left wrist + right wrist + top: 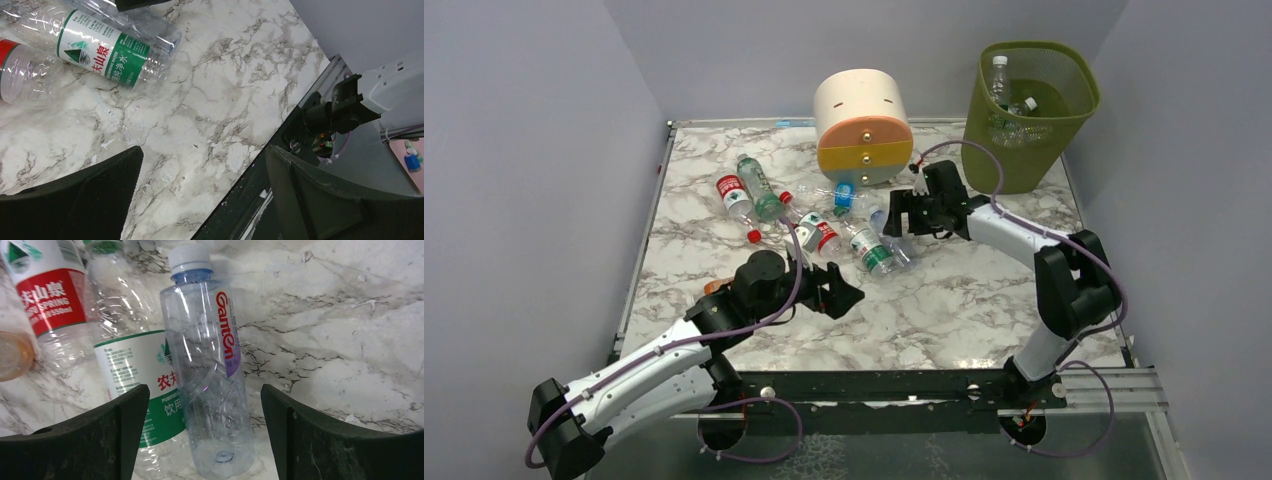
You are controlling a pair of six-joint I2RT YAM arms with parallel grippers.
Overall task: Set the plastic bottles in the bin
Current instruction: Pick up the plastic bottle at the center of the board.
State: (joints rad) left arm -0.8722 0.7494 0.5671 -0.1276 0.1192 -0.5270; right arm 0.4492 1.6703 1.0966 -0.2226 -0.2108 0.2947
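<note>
The marble counter (984, 300) carries the green mesh bin (1024, 160) at one o'clock and loose bottles (824, 235) from centre toward eleven. The left pincer (202, 152) gapes empty. The right pincer (202, 392), part open, straddles a clear empty bottle (210, 340) without touching; light, slick and crushable, it probably wants a gentle mid-body grip.

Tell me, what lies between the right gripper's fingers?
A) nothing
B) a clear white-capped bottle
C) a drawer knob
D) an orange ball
B: the right wrist view shows a clear white-capped bottle lying between the open fingers of the right gripper, with gaps on both sides.
</note>
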